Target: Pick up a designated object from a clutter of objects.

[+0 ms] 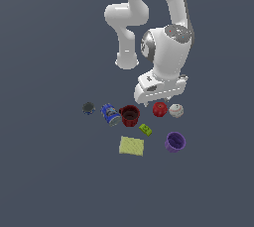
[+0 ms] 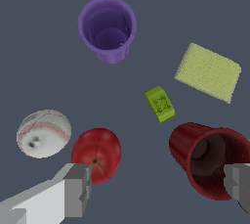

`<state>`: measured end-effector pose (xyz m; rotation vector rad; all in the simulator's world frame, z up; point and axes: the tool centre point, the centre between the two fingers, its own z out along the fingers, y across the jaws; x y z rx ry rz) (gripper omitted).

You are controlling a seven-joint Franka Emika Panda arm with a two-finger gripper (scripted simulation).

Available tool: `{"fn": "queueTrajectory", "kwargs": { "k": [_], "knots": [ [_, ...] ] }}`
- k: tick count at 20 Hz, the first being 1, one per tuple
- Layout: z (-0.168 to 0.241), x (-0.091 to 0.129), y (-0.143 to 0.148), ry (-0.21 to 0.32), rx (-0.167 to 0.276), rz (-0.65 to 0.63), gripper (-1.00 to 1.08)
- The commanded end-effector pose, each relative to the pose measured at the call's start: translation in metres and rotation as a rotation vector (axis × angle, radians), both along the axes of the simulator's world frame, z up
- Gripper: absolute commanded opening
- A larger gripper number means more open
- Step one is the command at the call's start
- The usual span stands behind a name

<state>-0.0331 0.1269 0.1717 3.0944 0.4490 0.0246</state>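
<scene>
Arm reaches down from above, wrist pointing at the floor, gripper (image 2: 156, 189) spread wide and holding nothing, hovering low over the gap between the red apple (image 1: 159, 109) and the dark red mug (image 1: 130, 115). Apple sits on the floor just beside the white baseball (image 1: 176, 110), toward the exterior view's right of the clutter. Wrist view shows the apple's dimple and the green block (image 2: 160, 103), yellow sponge (image 2: 209, 72), purple cup (image 2: 107, 28); only the exterior view shows the blue can (image 1: 109, 114) and dark round piece (image 1: 88, 107).
</scene>
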Motion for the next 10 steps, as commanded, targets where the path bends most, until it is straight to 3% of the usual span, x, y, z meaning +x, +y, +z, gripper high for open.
{"fn": "queueTrajectory", "kwargs": {
  "k": [1, 10],
  "knots": [
    [-0.022, -0.012, 0.014, 0.004, 0.001, 0.039, 1.0],
    [-0.067, -0.045, 0.043, 0.016, 0.008, 0.126, 1.0]
  ]
}}
